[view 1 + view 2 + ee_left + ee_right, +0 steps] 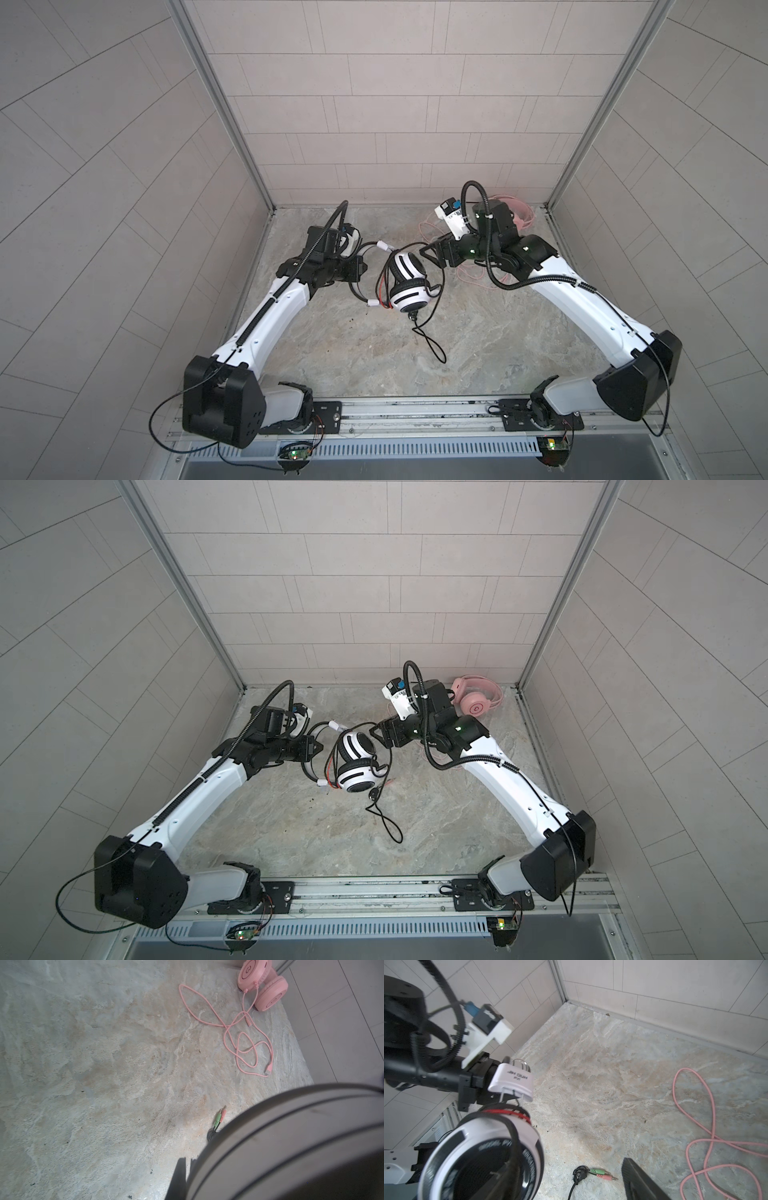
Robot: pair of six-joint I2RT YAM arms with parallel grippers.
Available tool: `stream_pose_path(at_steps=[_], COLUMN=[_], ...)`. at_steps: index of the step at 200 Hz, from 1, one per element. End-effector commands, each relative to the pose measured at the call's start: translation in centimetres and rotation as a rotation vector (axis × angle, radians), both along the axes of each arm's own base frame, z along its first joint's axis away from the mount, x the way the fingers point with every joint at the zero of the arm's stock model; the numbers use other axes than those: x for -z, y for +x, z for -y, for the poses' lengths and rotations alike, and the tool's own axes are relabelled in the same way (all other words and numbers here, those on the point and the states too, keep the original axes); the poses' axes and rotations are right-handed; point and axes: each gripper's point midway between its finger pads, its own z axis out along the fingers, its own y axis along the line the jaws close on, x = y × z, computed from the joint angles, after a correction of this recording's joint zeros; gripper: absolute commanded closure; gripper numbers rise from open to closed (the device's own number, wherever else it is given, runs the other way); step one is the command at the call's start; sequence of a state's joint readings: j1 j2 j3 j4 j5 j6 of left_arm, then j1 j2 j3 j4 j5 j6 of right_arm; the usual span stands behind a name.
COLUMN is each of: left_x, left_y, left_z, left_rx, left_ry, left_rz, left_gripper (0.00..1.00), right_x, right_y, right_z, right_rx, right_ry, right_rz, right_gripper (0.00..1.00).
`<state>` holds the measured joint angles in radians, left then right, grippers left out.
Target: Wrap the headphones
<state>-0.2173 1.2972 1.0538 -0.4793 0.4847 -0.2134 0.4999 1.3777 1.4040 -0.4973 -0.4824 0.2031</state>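
Near the middle of both top views, the white headphones (409, 282) hang sideways from the left gripper (362, 266), which is clamped on the middle of the headband. The right wrist view shows that grip behind the white slider block (510, 1082). Several turns of the black and red cord (380, 282) already lie around the cups. A loose tail runs down toward the lower centre of the frame across the table (374, 365) and ends in the green and pink plugs (602, 1174).

The right gripper (428, 249) sits just right of the headset with its jaws apart. Its one visible finger (639, 1178) touches nothing.

I judge the wrapping of the white set to be mid-way, with slack left to wind. The next move seems to call for the right gripper to drop to the tail near the plugs, pinch it, and carry it round the cups while the left holds steady.

At the upper right, by the back wall, the pink headphones (478, 700) stand with their pink cord (239, 1032) sprawled loose, not yet wrapped.
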Motion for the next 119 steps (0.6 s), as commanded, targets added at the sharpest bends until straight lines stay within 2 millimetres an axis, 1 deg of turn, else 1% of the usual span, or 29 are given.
stream_pose_path(at_steps=[1,21,41,57,88,110,119], left_x=[-1.3,-1.3,-1.2,-1.3,-1.2,-1.2,-1.2], left_y=[1.1,1.7,2.1,2.4,2.9,3.0,3.0], left_z=[-0.5,-1.4,-2.2,-2.6,-3.3,-3.5,-3.6], left_rx=[-0.05,-0.081,-0.115,-0.129,-0.159,-0.162,-0.169], left_ry=[-0.07,-0.102,-0.117,-0.154,-0.184,-0.203,-0.195], left_rz=[0.016,0.011,0.005,-0.001,-0.007,-0.01,-0.007], left_gripper=[1.0,1.0,1.0,1.0,1.0,1.0,1.0], right_x=[1.5,3.6,6.0,7.7,12.3,14.1,14.3], right_y=[-0.6,-1.3,-2.2,-3.1,-4.4,-5.7,-6.2], right_z=[1.4,2.6,3.1,3.0,2.8,2.1,1.8], right_rx=[0.027,0.059,0.069,0.054,0.063,0.044,0.032], right_ry=[-0.014,-0.014,-0.018,0.007,0.057,0.083,0.09], right_rz=[-0.02,-0.047,-0.092,-0.127,-0.21,-0.233,-0.239], right_gripper=[0.21,0.2,0.2,0.2,0.2,0.19,0.19])
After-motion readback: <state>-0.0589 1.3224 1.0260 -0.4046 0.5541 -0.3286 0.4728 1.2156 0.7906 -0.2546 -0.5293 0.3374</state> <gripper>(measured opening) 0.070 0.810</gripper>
